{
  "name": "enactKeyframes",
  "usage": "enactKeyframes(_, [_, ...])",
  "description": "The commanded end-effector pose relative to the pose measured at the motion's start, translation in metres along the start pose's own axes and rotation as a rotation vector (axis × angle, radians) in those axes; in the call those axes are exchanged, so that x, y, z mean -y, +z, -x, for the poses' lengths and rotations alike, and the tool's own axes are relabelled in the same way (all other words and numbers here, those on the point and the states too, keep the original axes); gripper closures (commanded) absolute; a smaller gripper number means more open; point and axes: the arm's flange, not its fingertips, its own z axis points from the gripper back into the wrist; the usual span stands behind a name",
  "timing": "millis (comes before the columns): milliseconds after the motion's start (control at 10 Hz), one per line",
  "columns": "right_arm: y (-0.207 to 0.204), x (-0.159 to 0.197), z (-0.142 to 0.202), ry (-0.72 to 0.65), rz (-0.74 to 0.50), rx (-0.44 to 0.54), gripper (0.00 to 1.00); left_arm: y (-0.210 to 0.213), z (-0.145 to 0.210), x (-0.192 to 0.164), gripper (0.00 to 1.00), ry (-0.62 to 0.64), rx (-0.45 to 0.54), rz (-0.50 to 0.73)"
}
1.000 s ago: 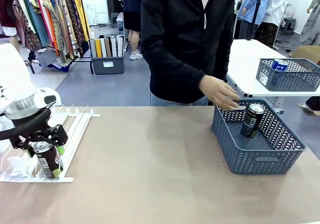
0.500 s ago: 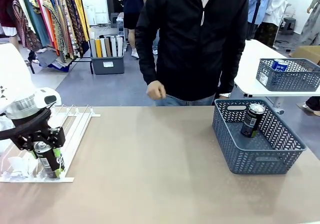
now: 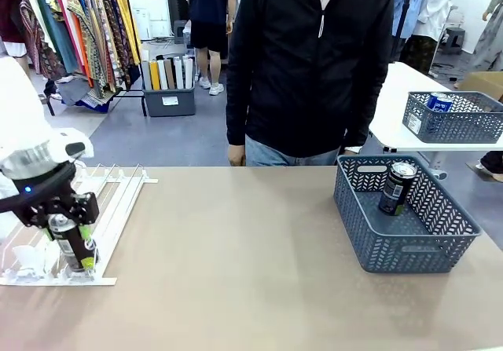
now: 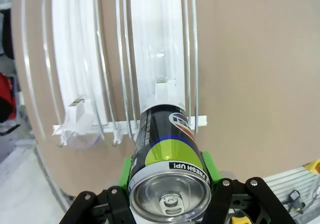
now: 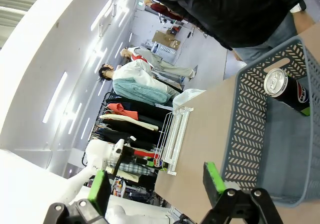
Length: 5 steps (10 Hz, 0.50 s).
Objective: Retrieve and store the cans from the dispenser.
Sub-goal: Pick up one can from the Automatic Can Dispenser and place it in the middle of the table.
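- The person (image 3: 314, 60) has pulled the hand back from the basket (image 3: 428, 249) over the last second and now stands behind the surface (image 3: 236, 265) with both arms down; the handover spot at 3 o'clock is free.
- One black can (image 3: 397, 188) stands upright inside the basket, near its far wall; in the right wrist view it shows as the can (image 5: 287, 88) leaning against the lattice.
- The left fingers (image 3: 67, 237) are clamped on a second black can (image 3: 69, 245) at the low end of the dispenser (image 3: 118, 202), at 9 o'clock on the surface.
- Compared with a second ago the left arm has hardly moved and the can sits in about the same place in the picture, so I judge the lift out of the lane has not yet begun.
- In the left wrist view the can (image 4: 167, 169) sits between the green pads (image 4: 207, 164), its base just at the dispenser's front rail (image 4: 150, 126).
- The right fingers (image 5: 155, 181) are spread wide with nothing between them, hovering at the basket's near side.
- My read: one can stored, one in hand, next to be carried across towards the basket; the lane rails could catch its base.
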Motion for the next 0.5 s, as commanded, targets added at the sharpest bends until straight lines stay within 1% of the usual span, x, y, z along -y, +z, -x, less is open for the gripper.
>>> enactKeyframes(0, [-0.002,-0.004,-0.003,0.004,-0.017,0.014,0.00,0.069,0.013,0.000,1.00,-0.068,0.094,0.004])
enactKeyframes(200, [-0.002,-0.004,-0.003,0.004,-0.017,0.014,0.00,0.132,0.032,-0.005,1.00,-0.107,0.160,0.008])
enactKeyframes(400, [-0.002,-0.004,-0.003,0.004,-0.017,0.014,0.00,0.167,0.052,-0.011,1.00,-0.108,0.229,0.016])
